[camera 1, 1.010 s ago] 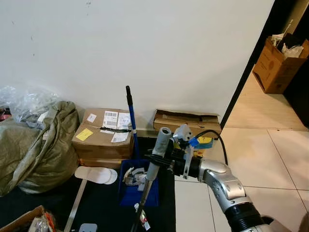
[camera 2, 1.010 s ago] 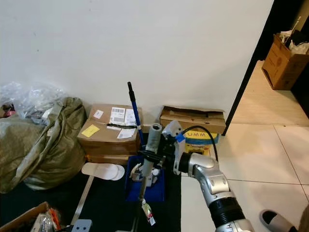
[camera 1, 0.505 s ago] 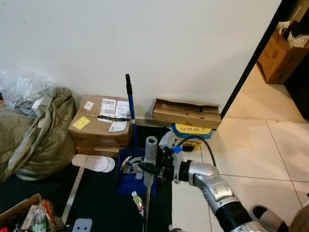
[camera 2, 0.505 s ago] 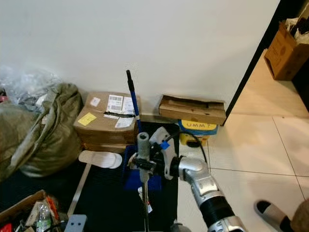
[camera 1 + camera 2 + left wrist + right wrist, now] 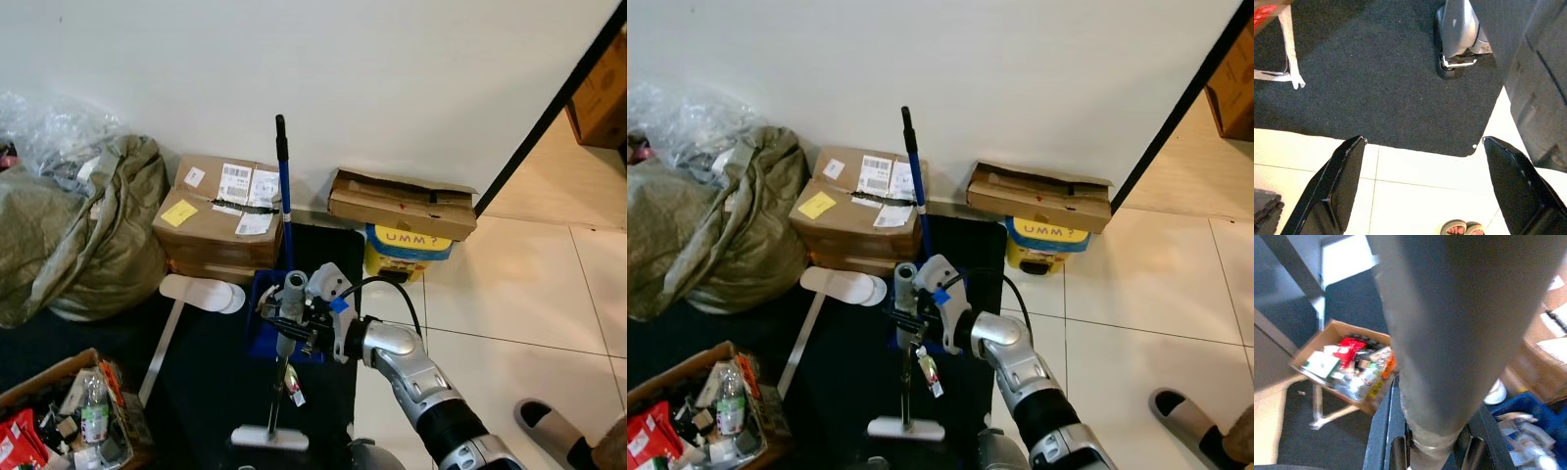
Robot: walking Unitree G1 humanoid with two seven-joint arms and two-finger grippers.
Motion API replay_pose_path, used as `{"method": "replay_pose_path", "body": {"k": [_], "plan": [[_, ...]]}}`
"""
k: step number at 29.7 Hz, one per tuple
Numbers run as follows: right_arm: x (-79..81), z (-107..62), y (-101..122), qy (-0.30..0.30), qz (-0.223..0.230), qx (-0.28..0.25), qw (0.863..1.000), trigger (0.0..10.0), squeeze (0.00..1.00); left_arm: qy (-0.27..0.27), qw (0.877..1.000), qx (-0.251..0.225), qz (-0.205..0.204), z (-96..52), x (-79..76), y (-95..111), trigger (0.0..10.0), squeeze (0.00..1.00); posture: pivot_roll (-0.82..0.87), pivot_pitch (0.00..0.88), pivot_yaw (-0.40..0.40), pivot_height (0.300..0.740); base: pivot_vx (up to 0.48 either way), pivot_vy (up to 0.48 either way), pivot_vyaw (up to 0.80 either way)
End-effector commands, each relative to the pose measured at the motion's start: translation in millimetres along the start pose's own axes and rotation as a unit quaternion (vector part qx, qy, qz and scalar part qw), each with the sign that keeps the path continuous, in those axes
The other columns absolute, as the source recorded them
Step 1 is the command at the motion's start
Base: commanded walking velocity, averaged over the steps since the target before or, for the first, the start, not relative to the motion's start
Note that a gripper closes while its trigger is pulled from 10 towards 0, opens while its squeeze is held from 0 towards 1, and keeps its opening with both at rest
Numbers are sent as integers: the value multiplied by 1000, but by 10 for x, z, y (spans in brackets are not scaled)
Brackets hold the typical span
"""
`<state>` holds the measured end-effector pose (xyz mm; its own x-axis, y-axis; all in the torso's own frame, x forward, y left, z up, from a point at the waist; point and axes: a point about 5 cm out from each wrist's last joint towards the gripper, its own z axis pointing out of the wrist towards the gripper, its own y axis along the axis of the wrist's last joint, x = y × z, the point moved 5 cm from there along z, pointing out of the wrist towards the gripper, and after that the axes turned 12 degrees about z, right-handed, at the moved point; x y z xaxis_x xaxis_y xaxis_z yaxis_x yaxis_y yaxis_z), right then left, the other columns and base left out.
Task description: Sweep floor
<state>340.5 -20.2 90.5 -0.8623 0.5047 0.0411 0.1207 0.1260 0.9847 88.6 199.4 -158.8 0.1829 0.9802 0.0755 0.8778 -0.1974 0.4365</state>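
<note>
In the left eye view, your right gripper (image 5: 294, 326) is clamped on the grey broom handle (image 5: 291, 297), standing just in front of the blue dustpan (image 5: 265, 338); the broom head (image 5: 268, 440) rests on the dark mat (image 5: 211, 392) nearer you. In the left wrist view, your left gripper (image 5: 1420, 186) hangs spread wide over the mat's edge. In the right wrist view, the handle sits between the fingers (image 5: 1382, 431).

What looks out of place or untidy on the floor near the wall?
A pair of white slippers lies on the dark mat beside the taped cardboard box, one overlapping the other. The blue dustpan already holds scraps, right behind the broom in the right pincer.
</note>
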Motion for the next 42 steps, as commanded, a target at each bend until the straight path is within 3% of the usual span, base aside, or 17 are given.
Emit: {"method": "replay_pose_path", "body": {"k": [1,2,4,13,15,23,30,38,42], "plan": [[-56,1,-73,-25,-77,29,996,0,0,-2,1000,17,-2,-43,-10,-144,10000,0,28,322,-11,740,0,0,0],[-116,4,-37,-42,-114,31,992,0,0,-1,1000,17,-3,-44,-8,-146,10000,0,29,322,-12,740,0,0,0],[-168,9,20,-57,-140,27,988,0,0,0,1000,17,-4,-45,-7,-148,10000,0,27,321,-13,740,0,0,0],[-245,24,248,-86,-186,-17,979,0,0,0,1000,16,-3,-46,-8,-149,10000,0,32,317,-15,740,0,0,0],[-297,14,486,-110,-227,-62,966,0,0,0,1000,15,-2,-43,-12,-139,10000,0,32,305,-17,740,0,0,0],[-339,7,804,-126,-295,-110,941,0,0,0,1000,11,-2,-33,-22,-110,10000,0,24,289,-20,740,0,0,0],[-354,9,905,-126,-301,-125,937,0,0,-1,1000,9,-3,-23,-31,-85,10000,0,17,282,-24,740,0,0,0],[-458,-27,955,-136,-254,-136,948,0,0,-5,1000,3,-6,19,-49,23,10000,0,-10,248,-27,740,0,0,0],[-504,-50,962,-142,-256,-135,947,0,0,-5,1000,0,-6,37,-50,73,10000,0,-18,235,-27,740,0,0,0]]}}
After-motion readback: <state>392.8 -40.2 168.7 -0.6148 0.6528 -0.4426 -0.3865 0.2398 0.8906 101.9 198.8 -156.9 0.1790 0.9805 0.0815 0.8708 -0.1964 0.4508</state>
